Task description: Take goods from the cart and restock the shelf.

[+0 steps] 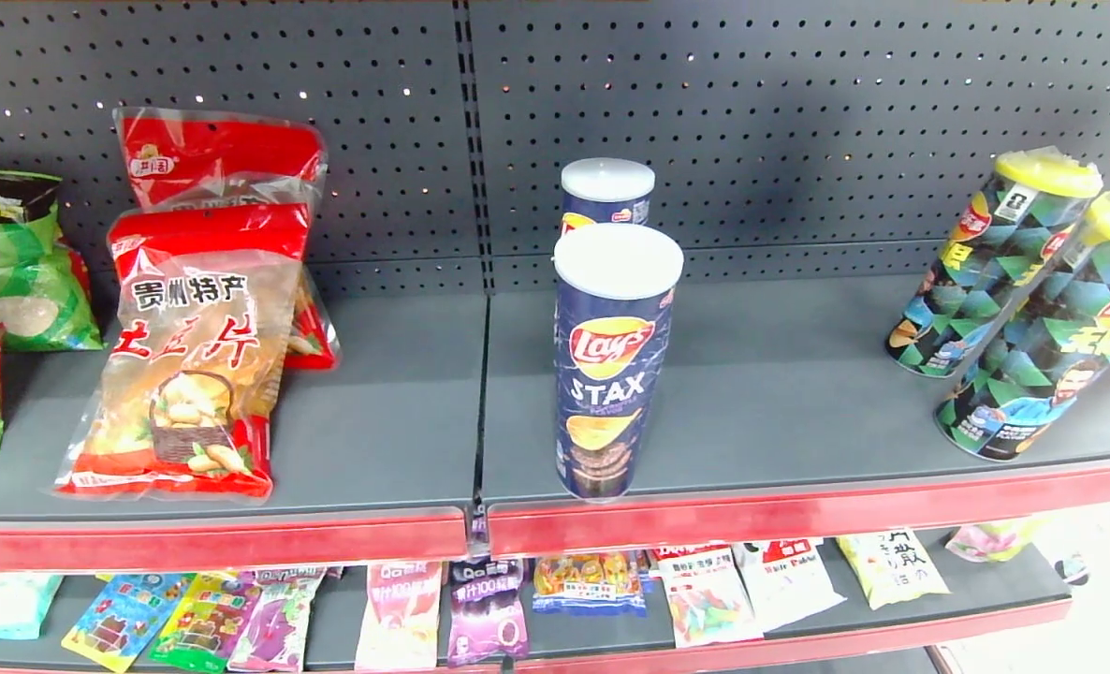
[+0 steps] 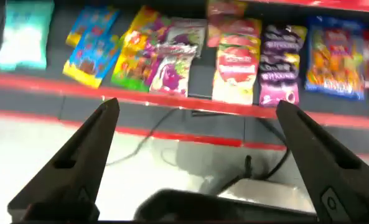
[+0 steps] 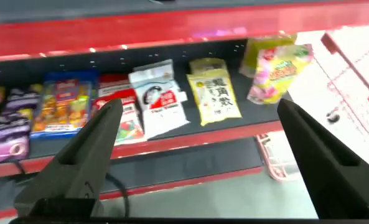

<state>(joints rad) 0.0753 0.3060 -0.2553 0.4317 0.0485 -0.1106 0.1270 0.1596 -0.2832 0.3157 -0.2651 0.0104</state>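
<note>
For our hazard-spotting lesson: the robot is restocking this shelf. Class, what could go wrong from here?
1. The front blue can stands right at the upper shelf's red lip; a nudge while placing goods nearby could tip it off.
2. The red snack bags stand propped one behind another; a bump might make them slump forward.
3. The two yellow-lidded cans appear tilted and close together, so pushing one could topple both.

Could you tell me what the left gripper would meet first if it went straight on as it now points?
The left gripper would most likely meet the lower shelf's red front edge, just under the pink snack packet, though depth is unclear.
</note>
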